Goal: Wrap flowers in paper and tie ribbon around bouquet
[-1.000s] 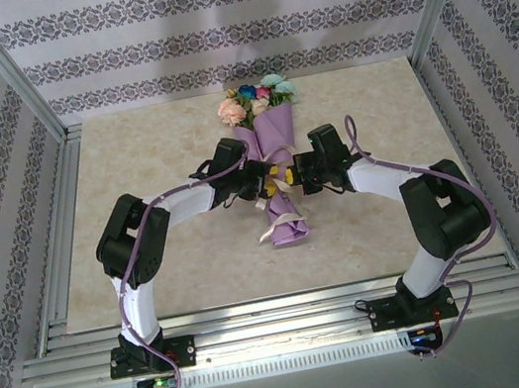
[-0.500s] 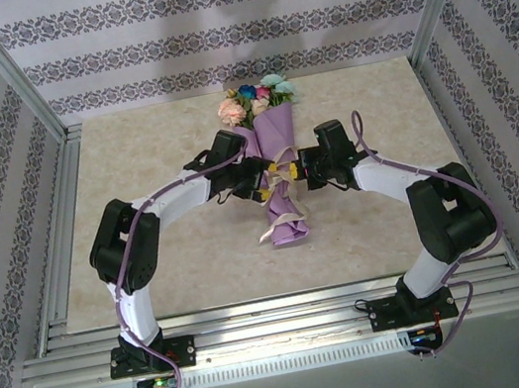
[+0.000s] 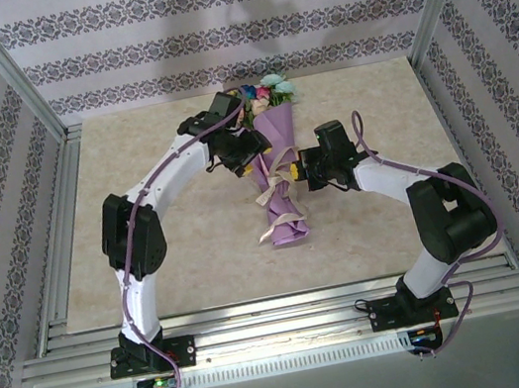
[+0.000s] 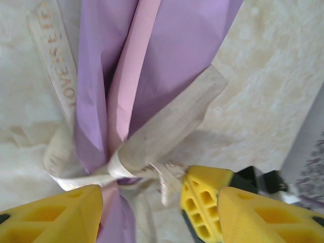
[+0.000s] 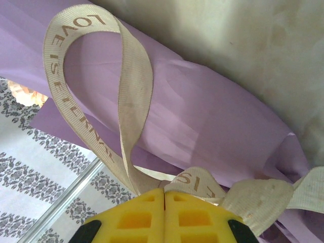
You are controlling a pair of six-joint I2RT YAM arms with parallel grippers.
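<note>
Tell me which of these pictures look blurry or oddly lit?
Top external: even, soft light, faint shadows on the table. Left wrist: soft throughout, the yellow fingers nearest the lens blurriest. Right wrist: the ribbon weave and lettering crisp.

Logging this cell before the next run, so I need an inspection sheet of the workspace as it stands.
Surface: beige marbled table.
Job's things: bouquet lying mid-table, flowers toward the far wall; ribbon wrapped around its middle, one loop loose.
Clutter: nothing seen.
Grippers: left pincer open astride the bouquet; right pincer shut on the ribbon.
Cables: purple cable along each arm.
Surroundings: patterned walls, aluminium frame.
</note>
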